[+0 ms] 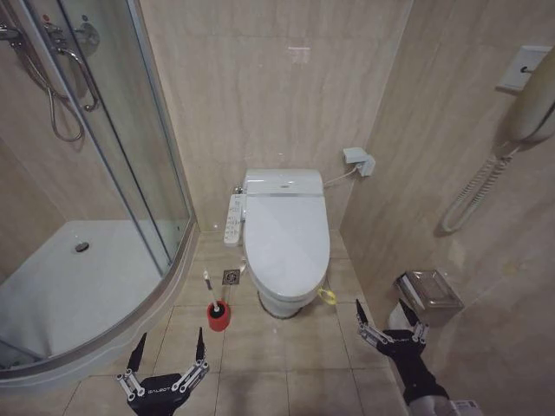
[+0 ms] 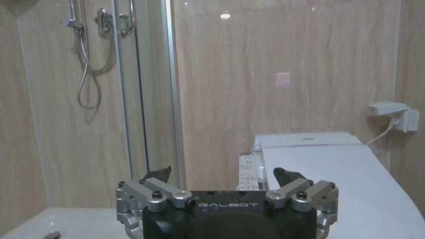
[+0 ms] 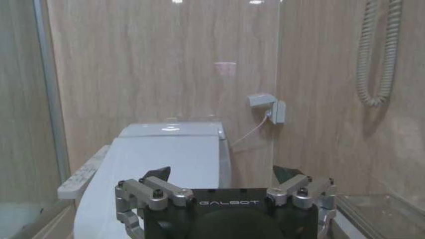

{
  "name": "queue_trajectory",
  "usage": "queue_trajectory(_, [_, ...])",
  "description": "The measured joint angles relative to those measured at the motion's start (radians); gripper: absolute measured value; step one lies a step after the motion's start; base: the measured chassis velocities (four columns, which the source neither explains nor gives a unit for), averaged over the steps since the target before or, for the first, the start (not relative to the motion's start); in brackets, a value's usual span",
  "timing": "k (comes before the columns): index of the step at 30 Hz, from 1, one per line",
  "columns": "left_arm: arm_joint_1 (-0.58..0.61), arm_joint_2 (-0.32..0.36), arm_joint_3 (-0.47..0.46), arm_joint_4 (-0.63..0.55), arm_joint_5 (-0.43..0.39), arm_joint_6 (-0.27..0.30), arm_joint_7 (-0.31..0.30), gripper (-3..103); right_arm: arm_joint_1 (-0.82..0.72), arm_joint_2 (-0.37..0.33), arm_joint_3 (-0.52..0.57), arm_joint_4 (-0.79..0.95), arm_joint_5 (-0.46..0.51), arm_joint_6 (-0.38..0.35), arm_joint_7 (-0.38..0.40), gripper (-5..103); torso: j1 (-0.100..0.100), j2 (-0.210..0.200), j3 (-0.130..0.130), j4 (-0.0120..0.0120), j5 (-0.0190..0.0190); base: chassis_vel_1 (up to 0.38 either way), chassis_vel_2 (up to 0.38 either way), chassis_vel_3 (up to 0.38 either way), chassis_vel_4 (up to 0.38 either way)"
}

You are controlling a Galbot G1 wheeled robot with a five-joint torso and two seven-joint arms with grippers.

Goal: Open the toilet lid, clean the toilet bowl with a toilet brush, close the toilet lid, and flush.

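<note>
- Nearest, at 7 o'clock in the head view: left pincer [image 1: 167, 357], fingers spread wide, nothing held, poised above the floor tiles just short of the toilet brush.
- At 5 o'clock: right pincer [image 1: 388, 322], likewise spread and empty, beside a steel wall box [image 1: 428, 295].
- Readable: "GALBOT" on the left pincer's body, repeated in both wrist views; no other writing legible.
- A little farther, at 6 o'clock: toilet brush [image 1: 214, 303], upright in its red holder on the floor, just left of the pedestal.
- At centre: toilet lid [image 1: 287, 236], shut flat over the toilet bowl [image 1: 279, 302], yellow-green band at its near right edge.
- Step in hand judged as lid opening, not yet begun: best done by approaching that band low, pinching it squarely, then lifting in an arc toward the back wall.
- Beyond, at 12 o'clock: bidet unit [image 1: 284, 182] and remote panel [image 1: 234, 219].
</note>
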Motion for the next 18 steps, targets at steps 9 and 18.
queue_trajectory(9, [0.000, 0.000, 0.000, 0.000, 0.000, 0.000, 0.000, 100, 0.010, -0.005, 0.005, -0.014, 0.010, -0.001, 0.002, 100, 0.000, 0.000, 0.000, 0.0000, 0.0001, -0.105, 0.096, 0.100, -0.089])
queue_trajectory(18, [0.000, 0.000, 0.000, 0.000, 0.000, 0.000, 0.000, 100, 0.024, -0.009, 0.013, -0.041, 0.019, -0.004, 0.005, 100, 0.000, 0.000, 0.000, 0.0000, -0.0001, -0.110, 0.098, 0.119, -0.091])
